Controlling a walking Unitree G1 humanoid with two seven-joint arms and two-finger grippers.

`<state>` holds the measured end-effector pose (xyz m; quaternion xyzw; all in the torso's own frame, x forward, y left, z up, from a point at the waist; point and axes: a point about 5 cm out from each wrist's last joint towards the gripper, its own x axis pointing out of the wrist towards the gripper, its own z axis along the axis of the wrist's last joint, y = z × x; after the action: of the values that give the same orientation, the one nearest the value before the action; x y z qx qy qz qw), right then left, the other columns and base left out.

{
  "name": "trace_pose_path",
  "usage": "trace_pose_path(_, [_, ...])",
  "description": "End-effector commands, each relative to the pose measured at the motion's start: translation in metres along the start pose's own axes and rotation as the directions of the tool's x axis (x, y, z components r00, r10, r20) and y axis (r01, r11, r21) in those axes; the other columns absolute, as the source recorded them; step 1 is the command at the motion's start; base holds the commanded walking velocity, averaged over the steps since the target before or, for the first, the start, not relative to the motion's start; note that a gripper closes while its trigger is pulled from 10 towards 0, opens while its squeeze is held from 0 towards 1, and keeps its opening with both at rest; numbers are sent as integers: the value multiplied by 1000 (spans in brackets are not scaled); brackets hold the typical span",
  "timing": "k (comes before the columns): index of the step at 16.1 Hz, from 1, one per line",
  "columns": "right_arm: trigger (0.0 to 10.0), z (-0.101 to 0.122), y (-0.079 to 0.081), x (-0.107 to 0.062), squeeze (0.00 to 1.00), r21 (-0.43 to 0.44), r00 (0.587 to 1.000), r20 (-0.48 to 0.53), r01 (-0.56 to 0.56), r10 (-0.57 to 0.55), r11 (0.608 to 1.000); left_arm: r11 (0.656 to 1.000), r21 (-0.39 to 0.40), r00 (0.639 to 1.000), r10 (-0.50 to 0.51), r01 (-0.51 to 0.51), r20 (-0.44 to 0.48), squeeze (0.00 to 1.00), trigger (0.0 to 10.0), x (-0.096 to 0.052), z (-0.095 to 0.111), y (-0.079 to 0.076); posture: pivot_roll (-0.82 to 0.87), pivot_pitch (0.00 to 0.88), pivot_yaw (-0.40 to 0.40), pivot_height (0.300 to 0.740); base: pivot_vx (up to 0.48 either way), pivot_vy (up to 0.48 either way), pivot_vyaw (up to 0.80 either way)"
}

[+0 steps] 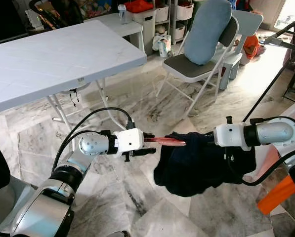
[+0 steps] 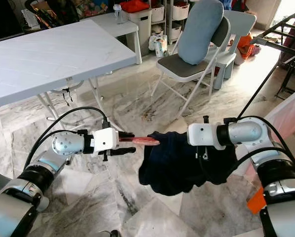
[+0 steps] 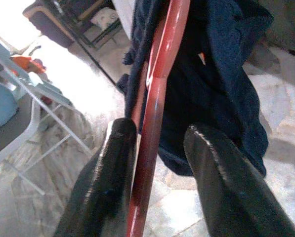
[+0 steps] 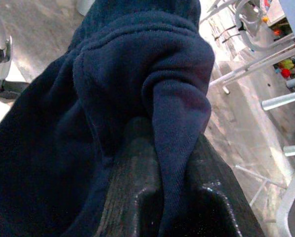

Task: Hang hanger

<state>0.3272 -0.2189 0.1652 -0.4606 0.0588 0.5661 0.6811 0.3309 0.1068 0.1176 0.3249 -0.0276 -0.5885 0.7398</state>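
A red hanger (image 1: 168, 142) sticks out level from my left gripper (image 1: 148, 143), which is open around its near end at about waist height over the marble floor. The hanger's far end runs into a dark navy garment (image 1: 201, 165) that hangs in a bunch between my arms. My right gripper (image 1: 208, 138) is shut on the garment's upper edge, its fingers mostly covered by the cloth. In the left wrist view the hanger (image 3: 154, 98) lies between the black fingers (image 3: 112, 173). In the right wrist view a fold of navy fabric (image 4: 172, 113) is pinched between the fingers (image 4: 130, 197).
A white folding table (image 1: 63, 54) stands at the far left. A folding chair (image 1: 187, 66) with a blue cushion is straight ahead. A black drying rack (image 1: 290, 37) runs along the right. An orange object (image 1: 278, 195) is at the lower right, and storage shelves (image 1: 159, 15) are behind.
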Motion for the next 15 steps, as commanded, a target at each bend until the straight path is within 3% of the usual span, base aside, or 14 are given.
trace_pose_path(1, [10000, 7, -14, -6, 0, -49, 999, 3, 41, -41, 998, 1000, 14, 999, -20, 20, -32, 0, 0, -6, -1, 6, -172, 0, 60, 740, 0, 0, 0])
trace_pose_path(5, [10000, 6, -16, -8, 0, -63, 999, -5, 51, -52, 997, 999, 5, 995, -43, 43, -87, 0, 0, -10, -7, 8, -174, 0, 59, 740, 0, 0, 0])
trace_pose_path(15, [10000, 7, -16, -6, 0, -64, 999, 11, 43, -43, 997, 997, -26, 993, -70, 68, -92, 0, 0, -5, -11, 0, -182, 0, 55, 740, 0, 0, 0])
